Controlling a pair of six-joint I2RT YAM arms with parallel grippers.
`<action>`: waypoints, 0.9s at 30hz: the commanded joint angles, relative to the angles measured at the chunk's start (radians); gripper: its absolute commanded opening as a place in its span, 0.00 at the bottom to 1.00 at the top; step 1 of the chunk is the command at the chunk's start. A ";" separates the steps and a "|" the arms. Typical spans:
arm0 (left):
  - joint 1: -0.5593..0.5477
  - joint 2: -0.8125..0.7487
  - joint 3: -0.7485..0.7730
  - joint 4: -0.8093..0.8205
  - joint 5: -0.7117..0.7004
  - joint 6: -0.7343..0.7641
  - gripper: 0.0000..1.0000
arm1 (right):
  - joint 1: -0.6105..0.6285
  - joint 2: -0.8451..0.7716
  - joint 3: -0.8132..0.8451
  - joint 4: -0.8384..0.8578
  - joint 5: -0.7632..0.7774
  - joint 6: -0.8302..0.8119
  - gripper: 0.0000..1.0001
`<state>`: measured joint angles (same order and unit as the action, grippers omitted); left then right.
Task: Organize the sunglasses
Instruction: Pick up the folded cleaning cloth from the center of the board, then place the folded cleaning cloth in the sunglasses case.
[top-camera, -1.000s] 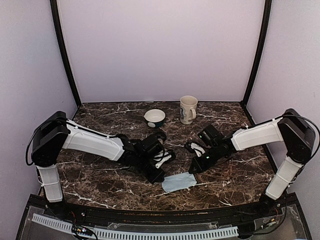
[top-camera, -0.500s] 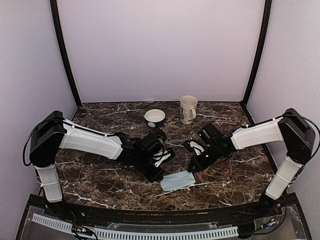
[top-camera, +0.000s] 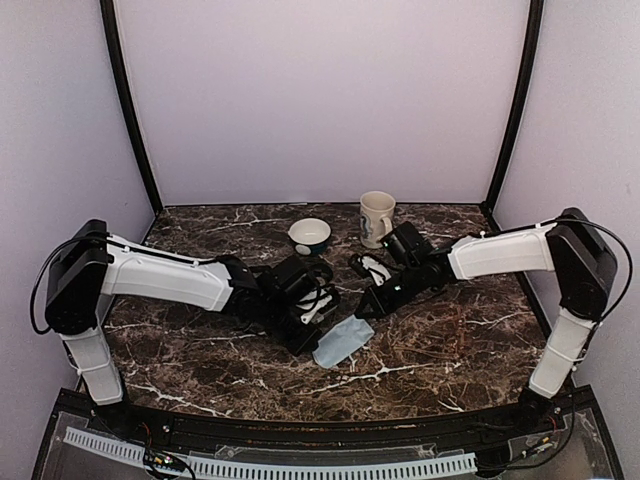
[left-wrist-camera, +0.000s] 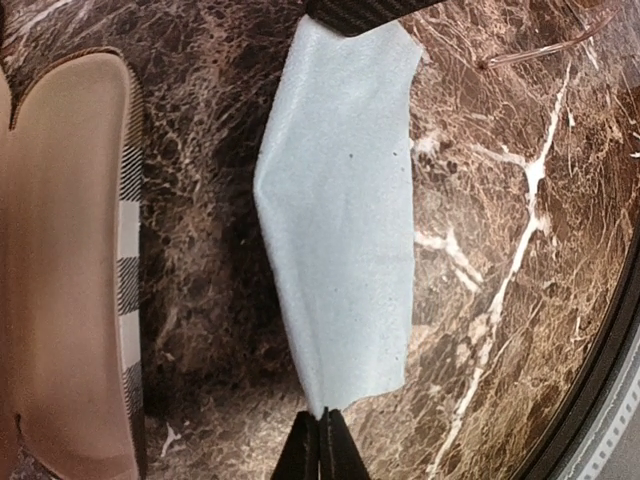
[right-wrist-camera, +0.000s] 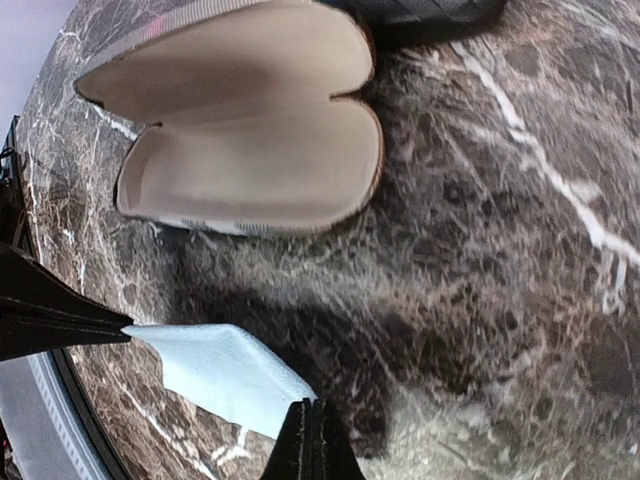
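Observation:
A light blue cloth (top-camera: 343, 340) hangs stretched just above the marble table (top-camera: 200, 370) between my two grippers. My left gripper (left-wrist-camera: 322, 435) is shut on its near corner, and the cloth (left-wrist-camera: 345, 210) runs away from it in a long fold. My right gripper (right-wrist-camera: 312, 425) is shut on the opposite corner of the cloth (right-wrist-camera: 215, 375). From above, the left gripper (top-camera: 318, 357) and right gripper (top-camera: 368, 316) stand close together at mid-table. An open case (right-wrist-camera: 250, 120) with beige lining and a checked edge lies beside the cloth. The sunglasses are hidden.
A small bowl (top-camera: 310, 235) and a pale mug (top-camera: 376, 218) stand at the back of the table. The open case (left-wrist-camera: 70, 250) lies left of the cloth under my left arm. A thin pale wire shape (left-wrist-camera: 540, 45) lies on the marble right of the cloth.
Both grippers have moved away from the near edge and to the left. The cloth, which lay flat, has risen and turned into a taut diagonal fold between them.

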<state>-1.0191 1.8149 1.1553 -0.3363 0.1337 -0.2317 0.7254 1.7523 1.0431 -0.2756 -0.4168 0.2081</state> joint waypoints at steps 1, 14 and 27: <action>0.022 -0.082 -0.031 -0.044 -0.023 -0.023 0.00 | -0.007 0.051 0.085 -0.016 -0.023 -0.041 0.00; 0.096 -0.170 -0.080 -0.068 -0.067 -0.038 0.00 | -0.006 0.167 0.288 -0.044 -0.057 -0.058 0.00; 0.159 -0.190 -0.104 -0.064 -0.094 -0.067 0.00 | -0.006 0.252 0.396 -0.044 -0.060 -0.042 0.00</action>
<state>-0.8764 1.6821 1.0664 -0.3771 0.0570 -0.2855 0.7242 1.9884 1.3994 -0.3233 -0.4740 0.1596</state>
